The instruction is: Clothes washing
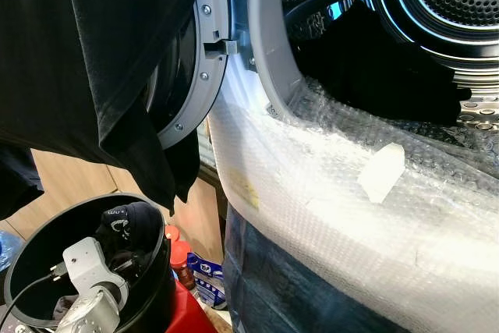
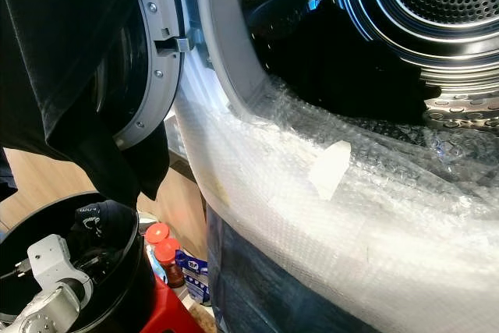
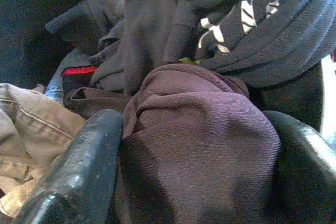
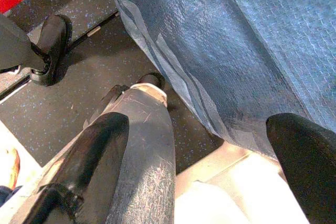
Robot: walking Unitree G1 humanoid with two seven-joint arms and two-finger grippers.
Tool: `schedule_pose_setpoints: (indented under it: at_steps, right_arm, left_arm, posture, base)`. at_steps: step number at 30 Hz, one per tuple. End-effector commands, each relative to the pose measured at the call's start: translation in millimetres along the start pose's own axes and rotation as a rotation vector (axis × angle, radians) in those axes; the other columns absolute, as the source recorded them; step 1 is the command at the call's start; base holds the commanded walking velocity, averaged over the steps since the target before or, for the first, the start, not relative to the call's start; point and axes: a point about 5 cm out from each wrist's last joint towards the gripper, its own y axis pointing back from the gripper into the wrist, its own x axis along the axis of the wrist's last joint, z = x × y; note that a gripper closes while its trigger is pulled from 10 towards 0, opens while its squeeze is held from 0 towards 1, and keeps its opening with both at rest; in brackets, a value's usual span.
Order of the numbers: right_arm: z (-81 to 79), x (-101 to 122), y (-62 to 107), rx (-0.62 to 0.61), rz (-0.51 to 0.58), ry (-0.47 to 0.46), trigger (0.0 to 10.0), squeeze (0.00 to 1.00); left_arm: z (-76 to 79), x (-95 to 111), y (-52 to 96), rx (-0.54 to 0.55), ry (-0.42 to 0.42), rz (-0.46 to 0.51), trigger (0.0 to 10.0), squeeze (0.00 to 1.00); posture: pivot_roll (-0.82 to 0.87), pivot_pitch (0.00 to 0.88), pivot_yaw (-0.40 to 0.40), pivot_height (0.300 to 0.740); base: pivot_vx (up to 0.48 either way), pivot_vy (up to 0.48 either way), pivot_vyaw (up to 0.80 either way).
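Maroon garment (image 3: pixel 194 145) sits between my left gripper's (image 3: pixel 197 182) open fingers (image 3: pixel 79 166) inside the black bin (image 1: pixel 31 247); right gripper (image 4: pixel 210 171) hangs wide apart, idle.

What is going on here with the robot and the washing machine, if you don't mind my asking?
The robot is loading laundry. Its left arm reaches down into the black laundry bin, where the left gripper has its two black fingers around a fold of a maroon garment on the pile of clothes. A black garment hangs over the open washer door, and the bubble-wrapped drum opening already holds dark clothing. The right gripper hangs open beside the machine, near the floor.
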Motion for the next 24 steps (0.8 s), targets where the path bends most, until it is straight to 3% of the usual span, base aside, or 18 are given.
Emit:
schedule_pose_setpoints:
  at_steps: [1,24]
  right_arm:
    - [-3.1,-10.4,0.1,0.011,-0.040,0.011,10.0,0.00]
    - [-5.4,-6.1,-0.2,0.017,-0.031,0.033,10.0,0.00]
  left_arm:
    - [4.5,-7.5,0.3,-0.035,-0.029,-0.035,0.0,0.00]
    - [21.7,-16.7,-0.7,-0.207,-0.093,-0.079,0.0,0.00]
  posture:
    - [0.16,0.000,0.014,0.740]
    - [0.15,0.000,0.017,0.740]
  base:
    - [0.000,0.000,0.00]
    - [0.000,0.000,0.00]
